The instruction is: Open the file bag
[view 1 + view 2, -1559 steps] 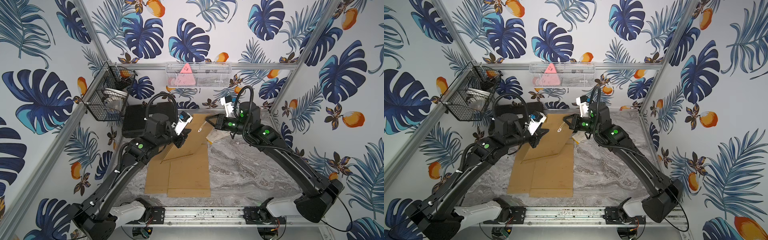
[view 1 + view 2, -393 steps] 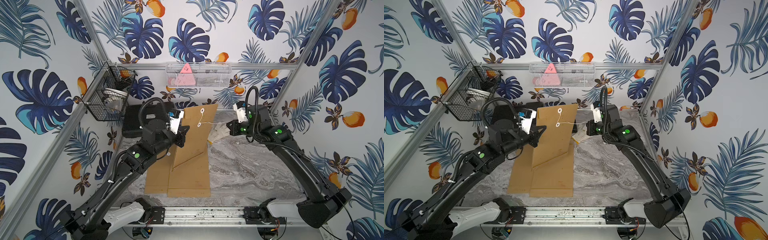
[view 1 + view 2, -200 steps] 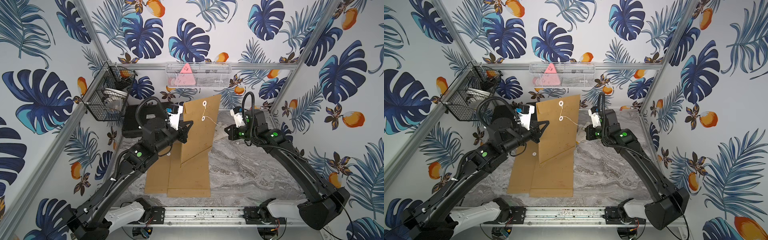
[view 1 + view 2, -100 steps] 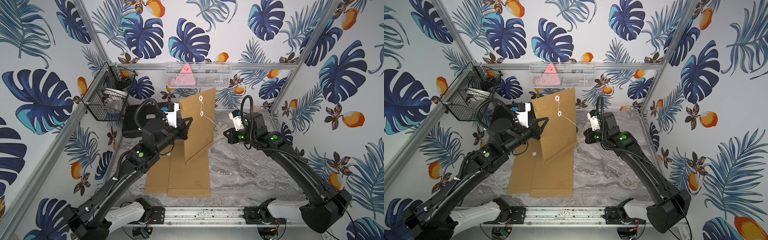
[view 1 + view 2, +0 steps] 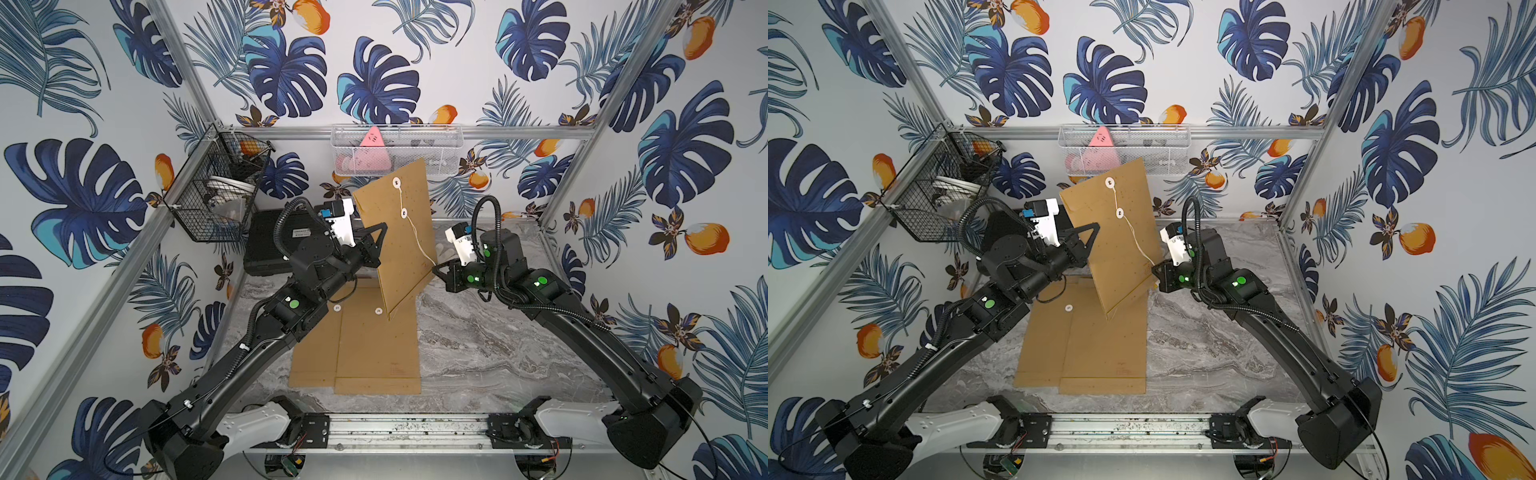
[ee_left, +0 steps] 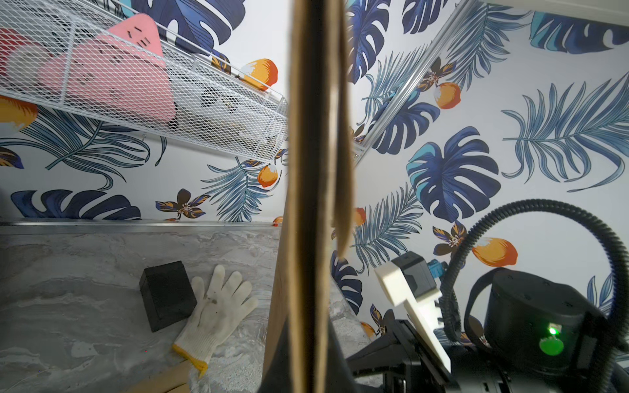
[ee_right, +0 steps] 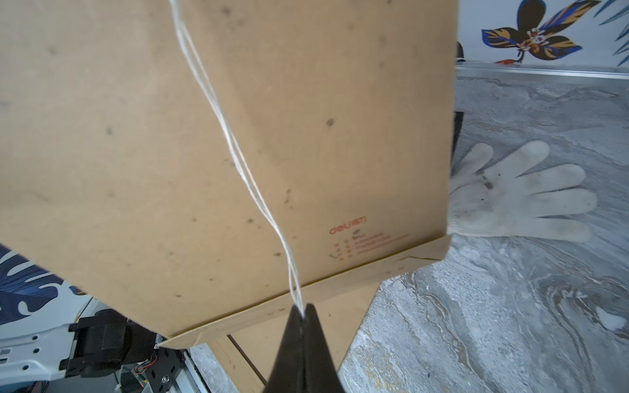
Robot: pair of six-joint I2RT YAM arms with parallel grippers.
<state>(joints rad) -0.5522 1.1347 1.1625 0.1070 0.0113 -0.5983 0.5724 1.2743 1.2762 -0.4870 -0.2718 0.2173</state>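
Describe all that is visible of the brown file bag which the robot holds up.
The file bag is a flat brown kraft-paper envelope with dark specks and small red print near its bottom fold. It stands nearly upright, tilted, flap end up. Two white discs sit near the top; a white string runs between them and on to the right gripper, shut on it. The left gripper clamps one long edge. Below it other bags lie flat.

Brown kraft file bag — upright, tilted, lifted clear — its white string hanging slack down to the right.
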